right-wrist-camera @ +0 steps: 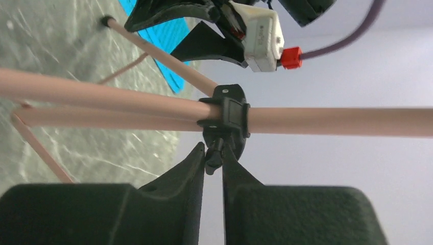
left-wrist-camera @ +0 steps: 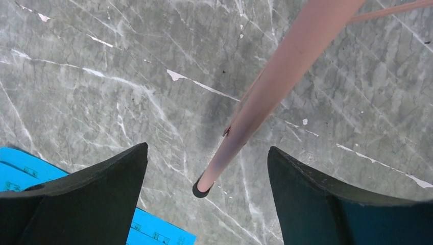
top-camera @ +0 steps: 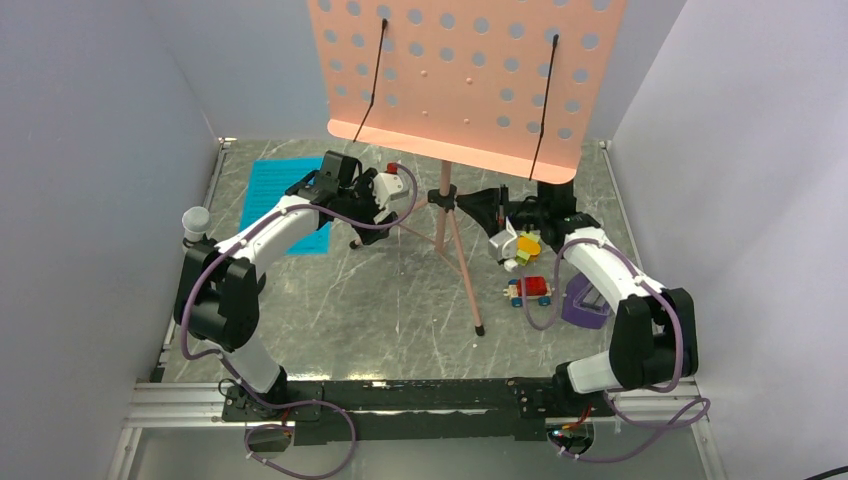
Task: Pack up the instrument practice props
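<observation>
The salmon-pink music stand [top-camera: 460, 80] stands mid-table on its tripod. My left gripper [top-camera: 362, 232] is open, and its jaws straddle the stand's left leg [left-wrist-camera: 265, 87] just above its black foot cap [left-wrist-camera: 200, 191] without touching it. My right gripper [right-wrist-camera: 213, 150] is shut on the small black knob [right-wrist-camera: 214, 157] of the collar [right-wrist-camera: 227, 115] on the stand's pole [right-wrist-camera: 332, 121]; in the top view it [top-camera: 463, 200] meets the pole from the right. Cyan sheet music [top-camera: 285, 195] lies flat at the left. The purple metronome [top-camera: 585, 300] sits by the right arm.
A red toy car [top-camera: 528, 291] stands in front of the right forearm, and a small yellow-orange toy [top-camera: 527, 244] lies behind it. The tripod's front leg [top-camera: 465, 280] reaches toward the table's middle. Grey walls close in both sides. A corner of the cyan sheet [left-wrist-camera: 153, 232] shows under the left finger.
</observation>
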Robot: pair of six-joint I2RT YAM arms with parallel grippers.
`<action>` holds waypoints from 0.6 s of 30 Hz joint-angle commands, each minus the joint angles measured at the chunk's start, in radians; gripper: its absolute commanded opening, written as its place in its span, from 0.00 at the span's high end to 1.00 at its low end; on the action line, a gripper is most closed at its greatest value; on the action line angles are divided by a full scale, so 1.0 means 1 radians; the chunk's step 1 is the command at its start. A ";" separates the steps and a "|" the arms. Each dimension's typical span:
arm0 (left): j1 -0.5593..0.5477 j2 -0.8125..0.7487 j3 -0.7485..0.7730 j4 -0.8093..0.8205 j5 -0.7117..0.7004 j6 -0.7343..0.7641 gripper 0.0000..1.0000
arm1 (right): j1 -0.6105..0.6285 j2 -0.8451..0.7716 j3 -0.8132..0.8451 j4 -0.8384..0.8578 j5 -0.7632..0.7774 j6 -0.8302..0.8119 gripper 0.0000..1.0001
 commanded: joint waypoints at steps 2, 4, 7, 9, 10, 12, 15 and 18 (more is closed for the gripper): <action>-0.006 0.006 0.007 0.039 0.052 -0.028 0.09 | 0.001 -0.010 -0.123 -0.162 0.069 -0.615 0.41; -0.006 0.001 0.002 0.048 0.064 -0.039 0.09 | -0.007 -0.027 -0.134 -0.162 0.080 -0.625 0.30; -0.006 -0.011 -0.010 0.065 0.083 -0.054 0.09 | -0.031 -0.091 -0.217 0.000 0.051 -0.494 0.13; -0.006 -0.021 -0.017 0.075 0.094 -0.062 0.09 | -0.039 -0.164 -0.290 0.158 0.076 -0.293 0.07; -0.006 -0.026 -0.021 0.083 0.099 -0.071 0.09 | -0.039 -0.216 -0.321 0.204 0.107 -0.190 0.06; -0.006 -0.040 -0.029 0.101 0.114 -0.092 0.09 | -0.039 -0.303 -0.361 0.227 0.177 0.001 0.00; -0.006 -0.068 -0.057 0.139 0.135 -0.132 0.09 | -0.031 -0.430 -0.427 0.332 0.313 0.432 0.00; -0.005 -0.091 -0.077 0.169 0.154 -0.179 0.09 | -0.004 -0.499 -0.395 0.311 0.488 0.890 0.00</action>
